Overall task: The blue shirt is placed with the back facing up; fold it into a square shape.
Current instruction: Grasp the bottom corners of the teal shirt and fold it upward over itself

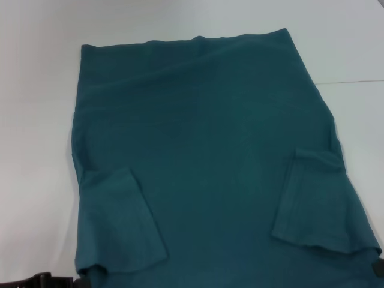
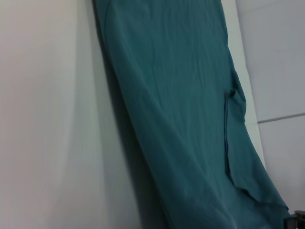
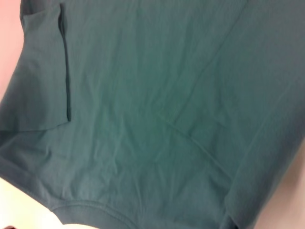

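The blue shirt is lying flat and back-up across the white table, filling the centre of the head view, its far hem running along the upper part of the frame. Both sleeves are already lying folded inward — the left sleeve at lower left, the right sleeve at lower right. Only dark scraps of the left gripper and right gripper are peeking in at the bottom corners, so I cannot tell how their jaws are standing. The risk, as I judge it, is those loose flaps sliding back out — or the soft cloth bunching unevenly — once the near edge is being lifted, spoiling the square.
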Motion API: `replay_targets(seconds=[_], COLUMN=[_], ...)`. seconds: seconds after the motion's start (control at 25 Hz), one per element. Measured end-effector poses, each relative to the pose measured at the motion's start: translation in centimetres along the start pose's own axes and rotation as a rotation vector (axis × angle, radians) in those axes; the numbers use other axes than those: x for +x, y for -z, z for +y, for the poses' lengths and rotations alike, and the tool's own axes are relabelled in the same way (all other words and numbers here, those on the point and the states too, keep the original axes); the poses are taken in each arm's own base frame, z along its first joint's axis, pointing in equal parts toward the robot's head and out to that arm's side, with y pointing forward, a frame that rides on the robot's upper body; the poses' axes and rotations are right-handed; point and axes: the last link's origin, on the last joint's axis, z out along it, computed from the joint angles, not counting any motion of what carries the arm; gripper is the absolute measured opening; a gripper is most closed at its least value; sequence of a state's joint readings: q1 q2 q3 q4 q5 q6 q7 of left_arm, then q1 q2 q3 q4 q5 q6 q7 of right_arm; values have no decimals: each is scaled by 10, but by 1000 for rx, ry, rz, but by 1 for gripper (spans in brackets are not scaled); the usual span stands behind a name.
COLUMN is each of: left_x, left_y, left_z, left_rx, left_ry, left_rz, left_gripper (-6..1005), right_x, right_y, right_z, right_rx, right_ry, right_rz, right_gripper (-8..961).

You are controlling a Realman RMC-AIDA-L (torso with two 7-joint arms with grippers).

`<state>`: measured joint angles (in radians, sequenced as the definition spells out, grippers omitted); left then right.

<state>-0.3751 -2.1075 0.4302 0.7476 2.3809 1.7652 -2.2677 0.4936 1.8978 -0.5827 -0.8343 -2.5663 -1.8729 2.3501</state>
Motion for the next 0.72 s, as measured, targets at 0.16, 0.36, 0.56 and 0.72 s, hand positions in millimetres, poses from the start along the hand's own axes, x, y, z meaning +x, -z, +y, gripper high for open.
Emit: replay_targets(seconds=[0.16, 0.36, 0.56, 0.72], left_x=[-5, -4, -3, -4], left_y=[5, 6, 5, 5], left_z=[-1, 1, 2, 4], left_rx=[5, -3, -7, -22], left_ry=[6, -12, -24, -35], left_rz=[-1, -12, -18, -23], left_gripper=[34, 34, 35, 35], right_x=[12, 14, 8, 5], right_y=[1, -5, -13, -15], right_z=[-1, 1, 8, 11], right_rx=[-12, -43, -90, -99], right_ry=[-16, 53, 121, 132], right_rz=[-3, -34, -90, -89], right_gripper=[79, 84, 89, 93])
